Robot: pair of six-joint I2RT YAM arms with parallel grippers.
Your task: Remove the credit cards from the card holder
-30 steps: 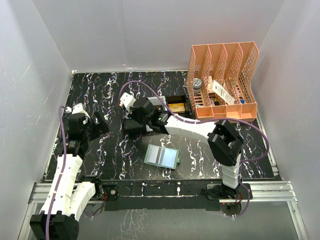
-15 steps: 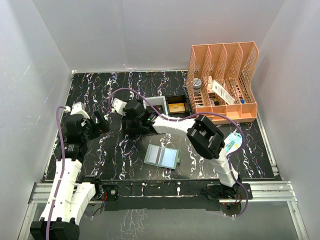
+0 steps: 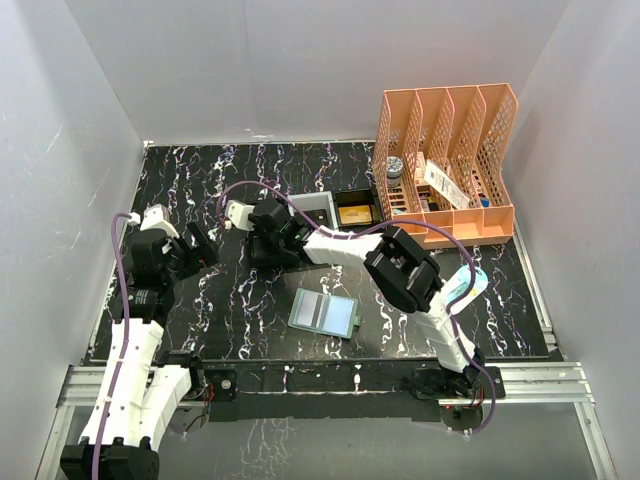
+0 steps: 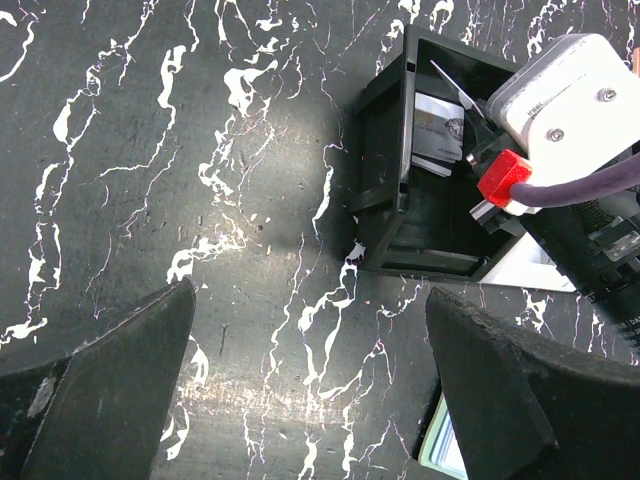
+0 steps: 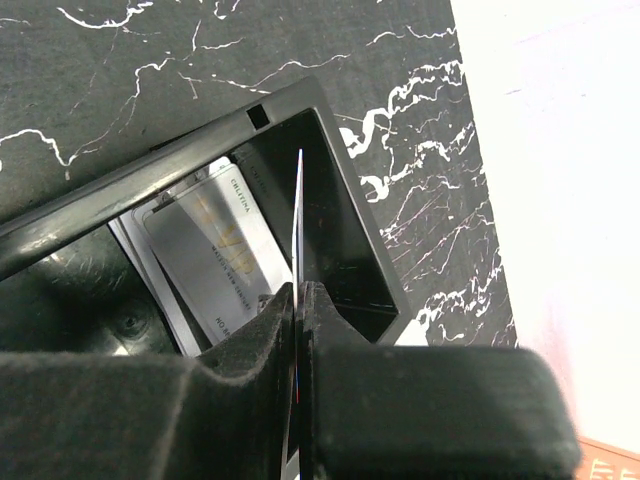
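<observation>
The card holder [image 3: 325,313] lies open on the table's near middle, pale blue-green inside; its corner [image 4: 437,456] shows in the left wrist view. My right gripper [image 5: 298,290] is shut on a thin credit card [image 5: 299,215] held on edge over a black tray [image 5: 150,178]. Other credit cards [image 5: 215,255] lie flat in that tray, a silver one on top. In the top view the right gripper [image 3: 272,240] hangs over this tray [image 3: 258,255]. My left gripper [image 4: 310,380] stands open over bare table to the left of the tray [image 4: 385,190], holding nothing.
A white tray [image 3: 320,206] and another black tray [image 3: 355,213] with a gold-coloured item sit behind the right wrist. An orange file rack [image 3: 445,160] with small items stands at the back right. White walls close in the table on three sides.
My right arm has swung left, its elbow folding toward the middle, and the gripper with the card has come down over the black tray. The left arm has barely moved.
</observation>
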